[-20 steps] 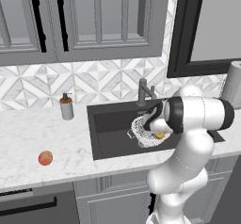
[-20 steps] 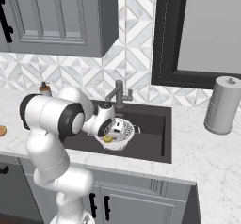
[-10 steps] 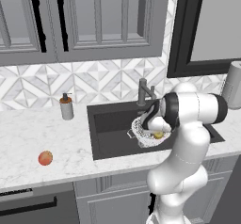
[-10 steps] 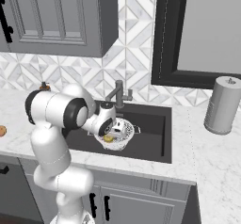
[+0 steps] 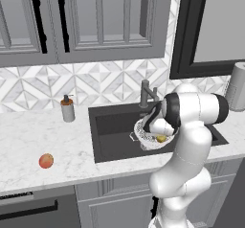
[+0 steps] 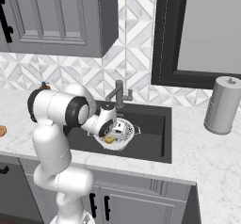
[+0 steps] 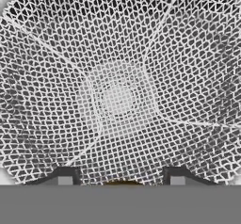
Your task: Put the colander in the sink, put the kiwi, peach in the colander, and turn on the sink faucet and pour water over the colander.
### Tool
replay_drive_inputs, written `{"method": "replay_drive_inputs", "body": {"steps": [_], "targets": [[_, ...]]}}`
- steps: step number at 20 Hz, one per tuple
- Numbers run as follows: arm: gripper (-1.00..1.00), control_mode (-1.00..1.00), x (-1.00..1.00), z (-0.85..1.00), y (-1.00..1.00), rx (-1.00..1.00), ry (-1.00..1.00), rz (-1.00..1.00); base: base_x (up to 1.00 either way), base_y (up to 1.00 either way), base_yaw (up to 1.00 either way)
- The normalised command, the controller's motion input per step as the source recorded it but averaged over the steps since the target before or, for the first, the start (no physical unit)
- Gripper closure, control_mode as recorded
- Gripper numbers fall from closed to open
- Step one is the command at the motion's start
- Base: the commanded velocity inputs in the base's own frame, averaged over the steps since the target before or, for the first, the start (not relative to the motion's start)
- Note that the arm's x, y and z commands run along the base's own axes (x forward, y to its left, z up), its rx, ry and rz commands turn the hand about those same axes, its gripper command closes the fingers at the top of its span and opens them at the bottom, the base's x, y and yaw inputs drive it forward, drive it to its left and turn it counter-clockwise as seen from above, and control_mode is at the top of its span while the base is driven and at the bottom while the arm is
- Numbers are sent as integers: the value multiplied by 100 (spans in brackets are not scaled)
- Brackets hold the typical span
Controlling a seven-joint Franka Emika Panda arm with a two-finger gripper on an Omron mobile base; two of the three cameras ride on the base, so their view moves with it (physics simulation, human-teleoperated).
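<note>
The white mesh colander [image 5: 145,135] [image 6: 123,142] sits in the dark sink [image 5: 112,126] [image 6: 153,131]. Its mesh [image 7: 117,96] spreads across the hand view. The yellow-green kiwi [image 5: 161,138] [image 6: 109,140] lies inside it, and a brown sliver of it [image 7: 122,183] shows low between the fingertips without touching them. My gripper [image 5: 158,131] [image 6: 115,133] [image 7: 120,177] reaches down into the colander just above the kiwi, jaws apart. The orange-red peach [image 5: 46,161] [image 6: 1,131] rests on the counter far to the left. The dark faucet [image 5: 146,94] [image 6: 118,93] stands behind the sink.
A soap-pump bottle [image 5: 68,109] stands on the marble counter left of the sink. A grey paper towel roll [image 5: 237,85] [image 6: 223,105] stands to the right. Wall cabinets hang above. My own arm leans over the sink's front edge.
My arm has shifted only slightly over the colander. The kiwi stays in the colander and the peach has not moved.
</note>
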Motion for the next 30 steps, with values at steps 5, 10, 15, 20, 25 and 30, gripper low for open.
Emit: {"method": "replay_drive_inputs", "body": {"steps": [5, 10, 15, 20, 25, 30], "targets": [[-100, -100, 17, 1, 0, 0, -2, 0, 0, 0, 0], [-100, -100, 17, 13, 0, 1, -6, 0, 0, 0, 0], [-100, -100, 0, 13, 0, 1, -5, 0, 0, 0, 0], [-100, -100, -12, 5, -2, 0, -4, 0, 0, 0, 0], [-100, -100, -34, 26, 0, 0, -7, -4, 0, 0, 0], [-100, -100, -38, 41, 0, 0, -6, -7, 0, 0, 0]]}}
